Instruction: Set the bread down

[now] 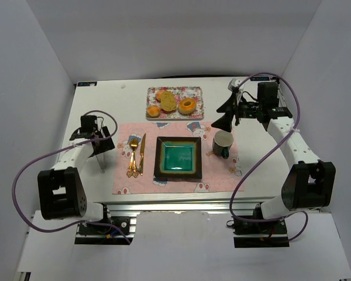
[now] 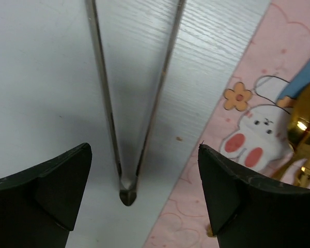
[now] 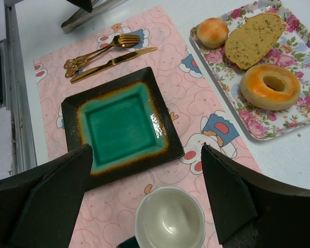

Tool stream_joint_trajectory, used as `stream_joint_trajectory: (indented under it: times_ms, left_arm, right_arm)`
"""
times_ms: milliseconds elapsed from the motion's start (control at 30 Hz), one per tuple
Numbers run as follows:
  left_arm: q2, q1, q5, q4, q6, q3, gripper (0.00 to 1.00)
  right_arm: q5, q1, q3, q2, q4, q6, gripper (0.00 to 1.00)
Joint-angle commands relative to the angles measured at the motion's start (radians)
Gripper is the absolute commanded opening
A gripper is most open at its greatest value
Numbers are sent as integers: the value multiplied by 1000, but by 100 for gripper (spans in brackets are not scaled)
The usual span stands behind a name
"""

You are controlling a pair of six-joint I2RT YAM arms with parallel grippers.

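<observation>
Tan speckled bread slice [image 3: 254, 39] lies on flowered rectangular tray [image 3: 299, 111]; left pincer [image 2: 144, 150] and right pincer [image 3: 145, 155] both wide, I risk knocking thin steel tongs [image 2: 127, 191] askew.

White table [image 1: 111, 96], plain white walls [image 1: 175, 35] on three sides.

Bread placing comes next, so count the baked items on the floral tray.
4, all on the floral tray: a round bun at one end, a brown bread slice beside it, another round bun behind the slice, a ring-shaped bagel at the other end. None seems fully hidden.
</observation>
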Motion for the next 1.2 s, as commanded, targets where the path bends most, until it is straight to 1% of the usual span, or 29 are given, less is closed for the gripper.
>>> stream_joint_trajectory:
  times_ms: [0,133,233,333,433,467,667,700,767,800,867,900,967,1000,1033,1067,1100,1133,1167]
  left_arm:
    - [48,37,-61,58,80,39,92]
    - [106,72,-42,141,84,29,89]
    - [160,77,-7,169,90,15,86]
    - [197,89,20,219,85,-1,80]
    - [205,102,48,261,71,-34,75]
    - [206,114,69,285,65,-44,71]
    - [217,129,97,310,57,-97,60]
    - [215,131,100,313,59,-103,48]
    - [203,134,109,310,61,-110,34]
    - [191,135,111,309,58,-110,22]
    - [157,135,122,305,51,-97,13]
    - [116,135,137,301,36,-88,10]
    - [70,135,181,281,12,-59,7]
    - [24,134,236,276,-30,-27,7]
    - [1,131,269,276,-54,-15,10]
    - [-18,125,299,275,-121,1,12]
    - [-30,117,325,270,-155,37,15]
    - [-39,91,371,261,-185,54,17]
    - [-42,77,399,275,-217,68,22]
  right_arm:
    - [-26,0,-25,-37,61,11,90]
    - [-20,-3,-25,-36,67,16,89]
    - [-14,-4,-22,-31,84,37,89]
    - [-14,-6,-14,-31,92,48,89]
    - [-13,-6,-9,-33,89,48,89]
    - [-11,-10,-9,-33,87,48,89]
    - [-8,-15,-8,-40,87,53,89]
    - [-8,-15,-8,-45,87,54,89]
    - [-6,-16,-9,-46,87,56,89]
    - [-8,-16,-9,-48,87,56,90]
    - [-8,-19,-9,-48,86,56,90]
    - [-8,-20,-9,-51,84,56,89]
    - [-8,-23,-9,-53,84,54,89]
    - [-9,-24,-11,-56,84,54,89]
    - [-9,-24,-12,-56,84,54,90]
    - [-9,-26,-14,-56,86,56,89]
    - [-9,-26,-19,-56,87,59,89]
    - [-11,-27,-22,-57,90,62,89]
    - [-11,-27,-25,-57,98,65,89]
